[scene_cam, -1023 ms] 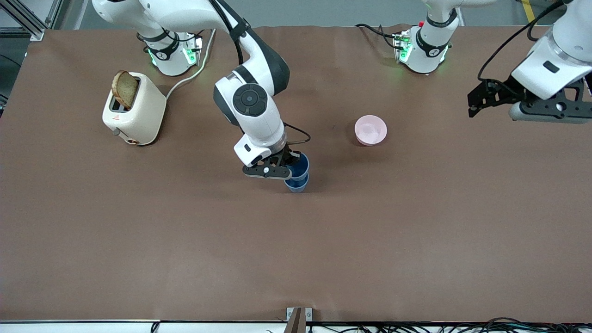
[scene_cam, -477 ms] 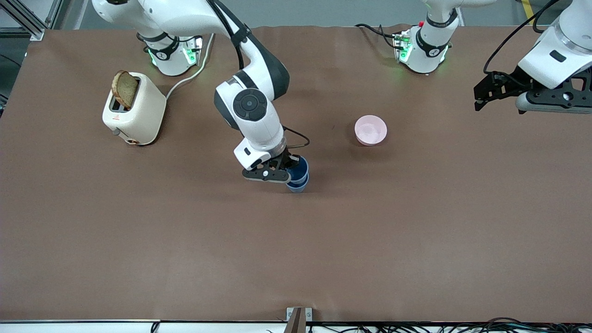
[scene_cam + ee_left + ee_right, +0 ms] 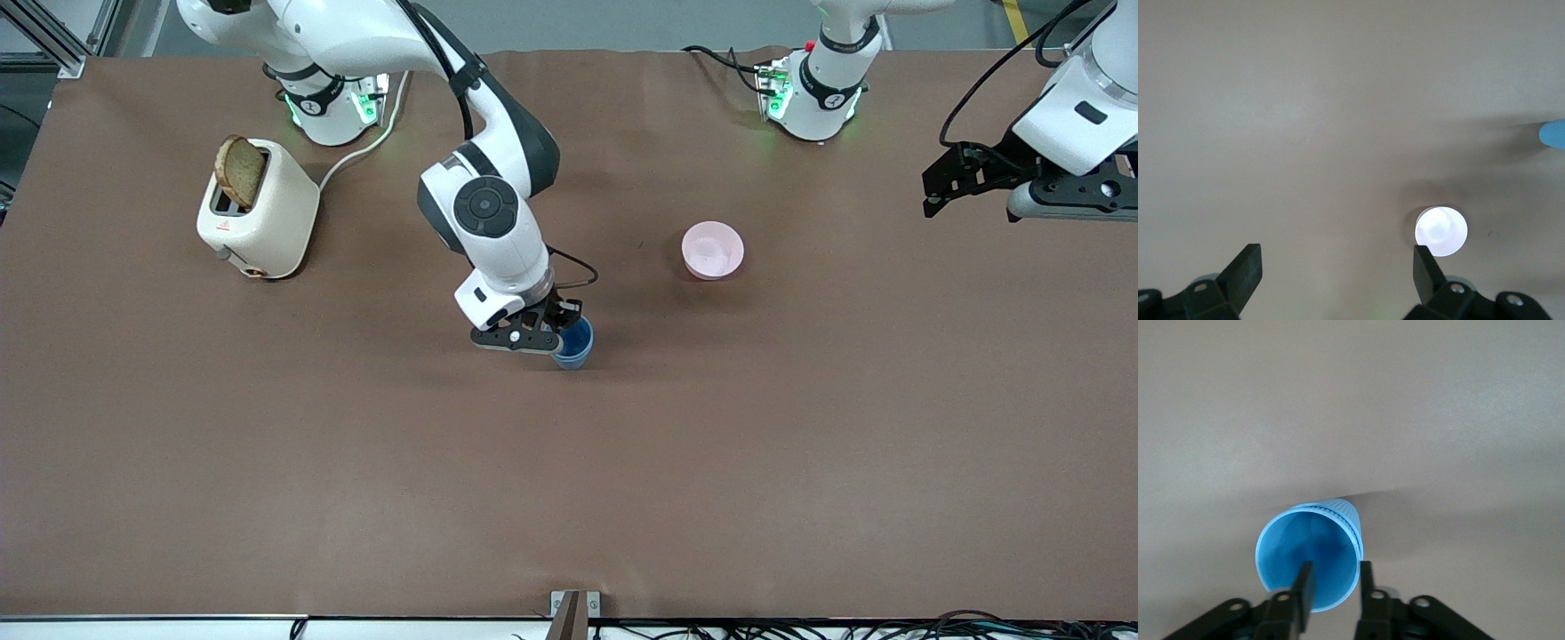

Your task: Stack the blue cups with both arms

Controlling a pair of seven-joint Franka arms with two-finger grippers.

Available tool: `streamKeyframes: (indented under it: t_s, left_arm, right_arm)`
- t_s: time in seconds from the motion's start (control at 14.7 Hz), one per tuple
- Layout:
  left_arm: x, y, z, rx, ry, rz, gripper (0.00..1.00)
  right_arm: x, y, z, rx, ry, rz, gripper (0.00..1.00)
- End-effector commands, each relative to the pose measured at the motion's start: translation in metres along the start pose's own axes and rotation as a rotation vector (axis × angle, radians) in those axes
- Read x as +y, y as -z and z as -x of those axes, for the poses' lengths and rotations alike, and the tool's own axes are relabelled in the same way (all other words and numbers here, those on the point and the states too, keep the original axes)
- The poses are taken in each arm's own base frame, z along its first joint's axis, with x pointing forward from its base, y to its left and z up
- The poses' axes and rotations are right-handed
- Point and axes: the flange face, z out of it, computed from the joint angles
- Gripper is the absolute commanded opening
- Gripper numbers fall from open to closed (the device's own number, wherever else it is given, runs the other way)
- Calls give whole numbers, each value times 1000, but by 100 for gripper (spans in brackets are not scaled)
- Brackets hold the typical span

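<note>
The two blue cups [image 3: 575, 345] stand nested, one inside the other, mid-table. In the right wrist view the cups [image 3: 1308, 553] show as one open mouth with a double rim. My right gripper [image 3: 556, 332] is low at the stack. Its fingers [image 3: 1305, 587] straddle the cup wall, one inside and one outside, slightly apart. My left gripper [image 3: 932, 191] is open and empty, up in the air over the left arm's end of the table. In the left wrist view [image 3: 1338, 267] only table lies between its fingers, and a bit of the cups [image 3: 1555, 133] shows at the edge.
A pink bowl [image 3: 712, 250] sits between the cups and the left arm's base, and shows in the left wrist view [image 3: 1441, 231]. A cream toaster [image 3: 258, 222] with a slice of bread [image 3: 240, 171] stands toward the right arm's end, its cord running to the base.
The upper blue cup has sunk fully into the lower one while the right gripper came down a little. The left gripper has drawn away toward its end of the table.
</note>
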Motion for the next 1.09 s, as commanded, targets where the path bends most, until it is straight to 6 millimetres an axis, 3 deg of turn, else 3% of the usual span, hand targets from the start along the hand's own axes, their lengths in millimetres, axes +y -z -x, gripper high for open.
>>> streamKeyframes:
  t_s: [0.0,0.14,0.27,0.41,0.75,1.02]
  left_arm:
    - [1,2,0,12,-19,3,100]
    - [1,3,1,14,-19,3,100]
    - [2,3,1,13,-21,4,100]
    - [1,4,2,13,-21,4,100]
    - [2,3,2,12,-22,3,100]
    - [6,3,2,12,-27,4,100]
  right_arm:
    - [4,33,-8,27,-5,-17,100]
    - [34,88,-30,64,-52,-12,100]
    - [80,150,-51,91,-113,17,100]
    - [125,194,-62,88,-152,76,100]
    - [242,279,-86,64,-92,121,100]
    - [326,332,-87,22,-52,115,100]
